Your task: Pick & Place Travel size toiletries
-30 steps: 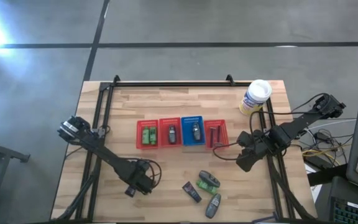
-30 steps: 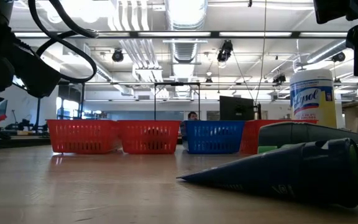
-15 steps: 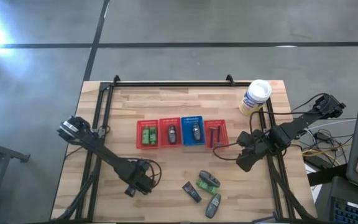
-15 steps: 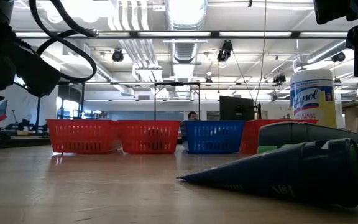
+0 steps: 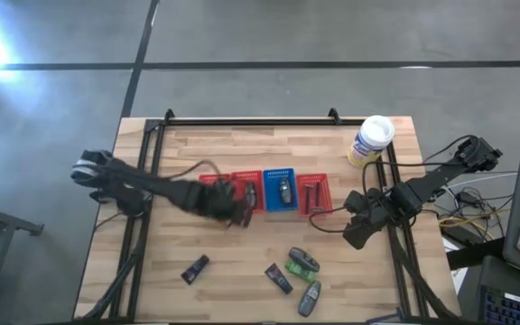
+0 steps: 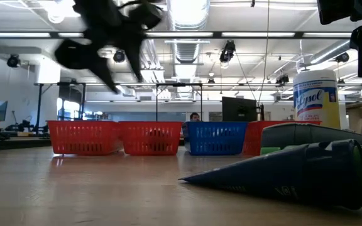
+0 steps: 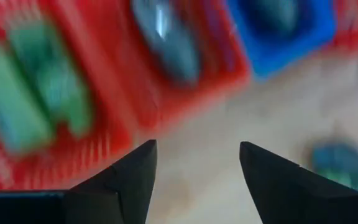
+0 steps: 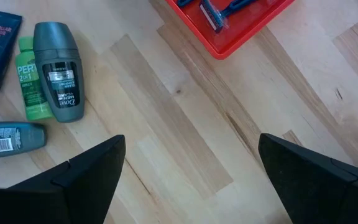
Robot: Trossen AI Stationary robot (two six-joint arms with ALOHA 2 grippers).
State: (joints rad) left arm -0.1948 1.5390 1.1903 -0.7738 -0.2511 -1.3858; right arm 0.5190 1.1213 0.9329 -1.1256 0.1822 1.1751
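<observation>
I see my left gripper (image 5: 238,213), fingers apart and empty, over the baskets (image 5: 264,193), which are partly filled. 5 toiletries (image 5: 296,273) lie loose on the table. My right gripper (image 5: 355,233) waits, spread wide.

Red and blue mesh baskets (image 5: 264,192) showing on pale wood table (image 5: 170,153)
Green tube (image 8: 31,81) lying beside grey bottle (image 8: 58,70); white canister (image 5: 370,141) wearing blue label

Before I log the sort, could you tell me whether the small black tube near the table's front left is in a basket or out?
Out. The black tube lies on the bare table, apart from the baskets.
</observation>
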